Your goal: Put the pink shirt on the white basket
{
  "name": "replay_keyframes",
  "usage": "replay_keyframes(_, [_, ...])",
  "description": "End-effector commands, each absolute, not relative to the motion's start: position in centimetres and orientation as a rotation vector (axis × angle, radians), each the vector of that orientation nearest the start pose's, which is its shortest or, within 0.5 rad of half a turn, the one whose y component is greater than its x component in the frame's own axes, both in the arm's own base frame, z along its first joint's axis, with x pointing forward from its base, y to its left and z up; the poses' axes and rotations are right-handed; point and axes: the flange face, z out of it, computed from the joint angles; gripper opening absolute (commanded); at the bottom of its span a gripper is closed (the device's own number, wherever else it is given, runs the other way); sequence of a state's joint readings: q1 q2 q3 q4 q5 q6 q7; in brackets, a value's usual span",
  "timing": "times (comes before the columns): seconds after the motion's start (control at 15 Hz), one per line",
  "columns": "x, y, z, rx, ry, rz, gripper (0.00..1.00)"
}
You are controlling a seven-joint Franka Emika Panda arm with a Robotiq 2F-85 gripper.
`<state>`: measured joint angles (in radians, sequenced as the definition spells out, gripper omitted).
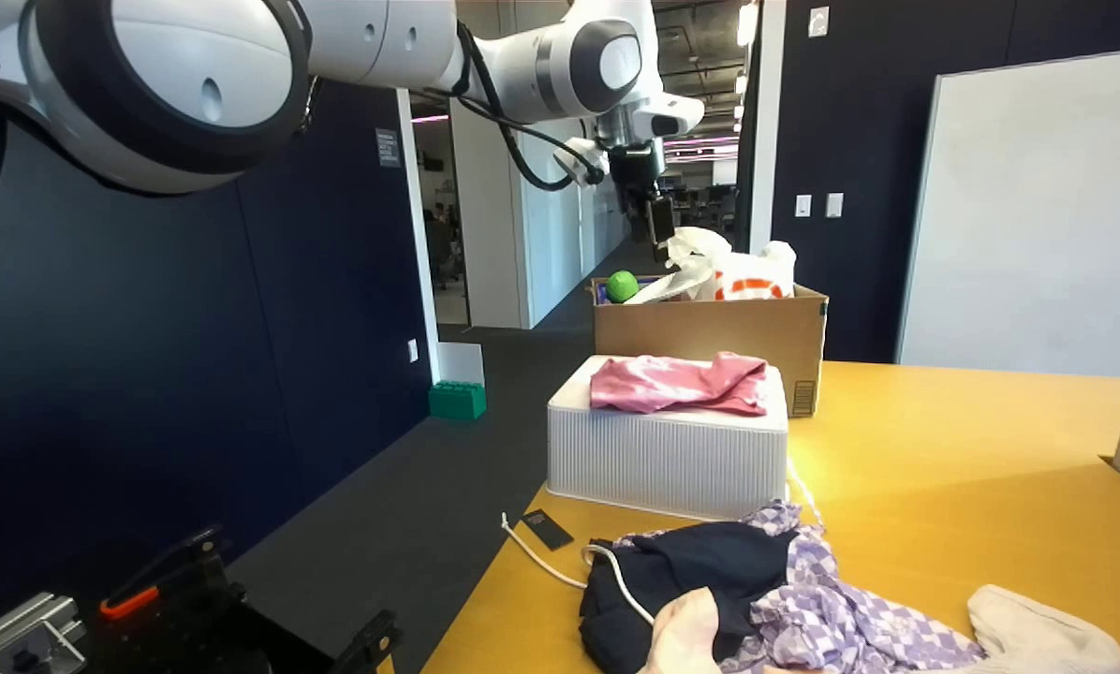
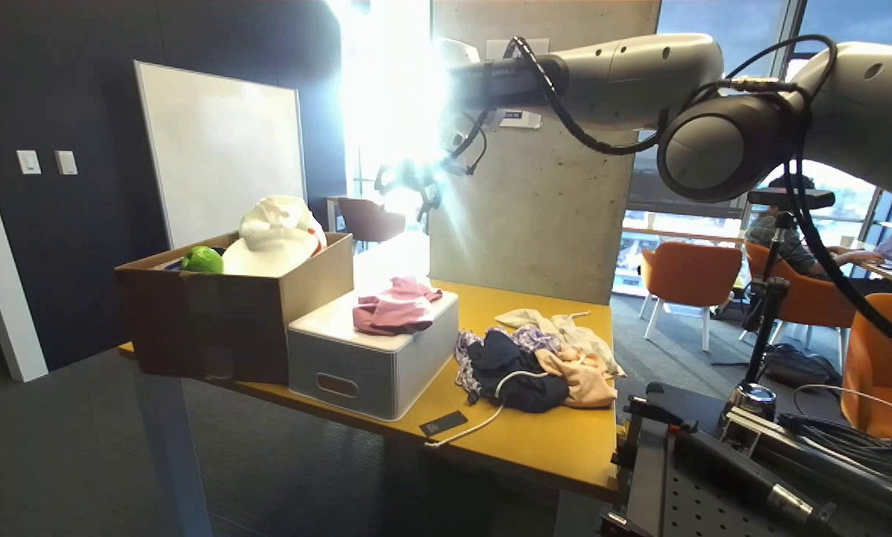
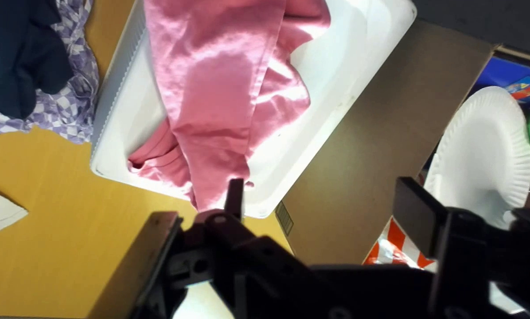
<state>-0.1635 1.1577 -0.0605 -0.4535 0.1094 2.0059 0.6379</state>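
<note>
The pink shirt (image 1: 677, 384) lies crumpled on the flat white top of the white basket (image 1: 668, 465). The shirt (image 2: 395, 307) and the basket (image 2: 341, 377) show the same way in the exterior views. In the wrist view the shirt (image 3: 216, 88) lies across the basket's top (image 3: 349, 57), one end reaching its near edge. My gripper (image 3: 321, 186) is open with nothing between its fingers. It is raised above and apart from the shirt, over the side toward the cardboard box. The gripper also shows high in an exterior view (image 1: 658, 229), and is partly lost in glare in an exterior view (image 2: 420, 194).
A cardboard box (image 1: 710, 342) stands against the basket, holding a white bag (image 1: 752, 274), a green ball (image 1: 622, 286) and a paper plate (image 3: 482, 150). Navy (image 1: 700, 571), purple checked (image 1: 841, 618) and beige (image 2: 565, 332) clothes lie on the yellow table (image 2: 520, 444). A concrete pillar (image 2: 528, 209) stands behind.
</note>
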Motion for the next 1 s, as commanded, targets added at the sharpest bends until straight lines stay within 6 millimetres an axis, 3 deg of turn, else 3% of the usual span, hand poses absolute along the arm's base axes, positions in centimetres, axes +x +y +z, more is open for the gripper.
replay_keyframes(0.0, [80.2,-16.6,40.3,-2.684,1.272,-0.399,1.0])
replay_keyframes(0.2, [79.0,-17.3,39.0,-2.698,1.356,-0.224,1.0])
replay_keyframes(0.67, [77.7,-16.1,30.7,-2.689,1.521,0.145,1.0])
replay_keyframes(0.73, [77.8,-16.4,31.7,-2.719,1.483,0.098,1.0])
replay_keyframes(0.93, [77.8,-16.3,29.6,-2.712,1.51,0.141,1.0])
